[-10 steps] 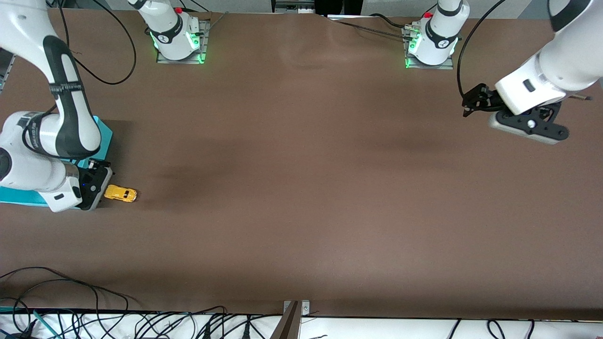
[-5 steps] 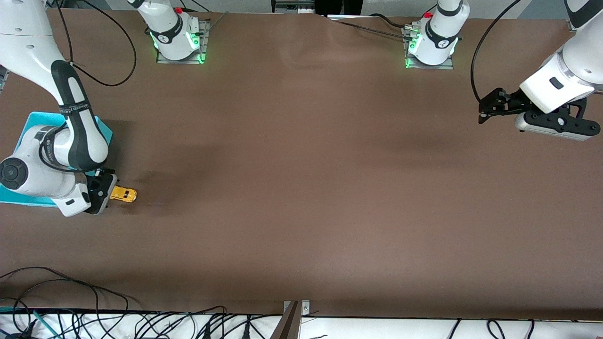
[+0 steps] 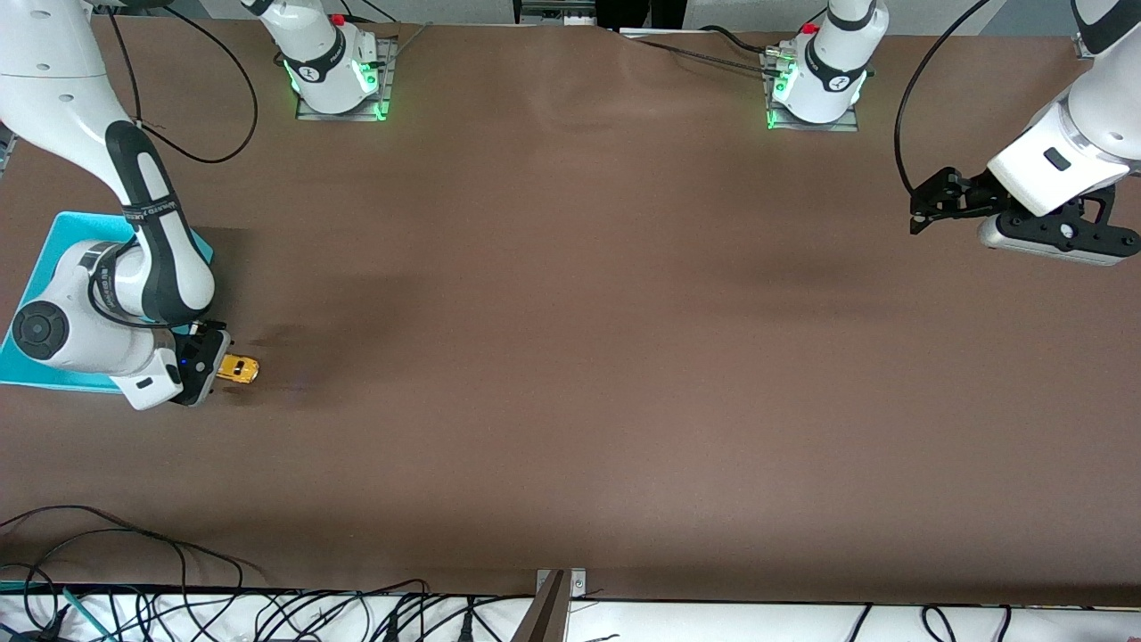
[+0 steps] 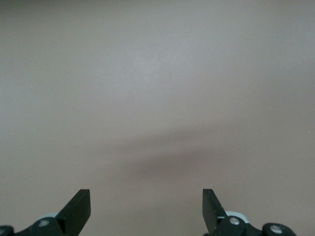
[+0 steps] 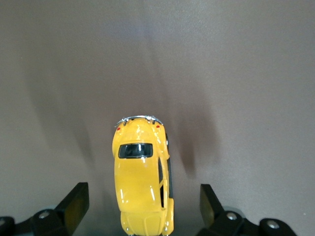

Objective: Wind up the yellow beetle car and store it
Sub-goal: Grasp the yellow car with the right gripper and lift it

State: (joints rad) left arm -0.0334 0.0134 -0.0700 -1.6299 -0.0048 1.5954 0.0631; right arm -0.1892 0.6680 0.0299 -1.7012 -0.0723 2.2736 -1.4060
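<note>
**benchwatcher:** Standing by the rig now. Going big to small: brown table [image 3: 570, 357], 2 Franka arms, a teal tray [image 3: 53, 236] at the right arm's end of the table, and the yellow beetle car [image 3: 240, 368] on the tabletop just beside that tray. The right gripper [image 3: 207, 358] hangs low right over the car, jaws spread wide, nothing held. The left gripper [image 3: 927, 203] waits over bare table at the left arm's end, also wide open and empty.

**tinkerfox:** So this is the grab before the wind-up, I'd guess. How would you do it well?

**benchwatcher:** Drop straight down so the 2 fingers straddle the body evenly and pinch the flanks, not the wheels. It's a rounded, glossy shell, so I'd expect it to squirt out if the pinch lands high on the roof. Keep the wheels pressed to the table for the pull-back too.

**tinkerfox:** Can you tell alignment from the front camera?

**benchwatcher:** Not really. From there the gripper body covers 1 end of the car and you only see a yellow stub. The right wrist view is the good 1: the car [image 5: 142, 179] sits lengthwise between the right gripper's [image 5: 142, 204] fingertips [image 5: 76, 204], gaps on both sides, sitting a touch closer to 1 finger, chrome bumper pointing away from the camera. It doesn't show the tray at all though; only the front view does. The left wrist view shows just its own gripper [image 4: 146, 209] over plain tabletop.
</note>
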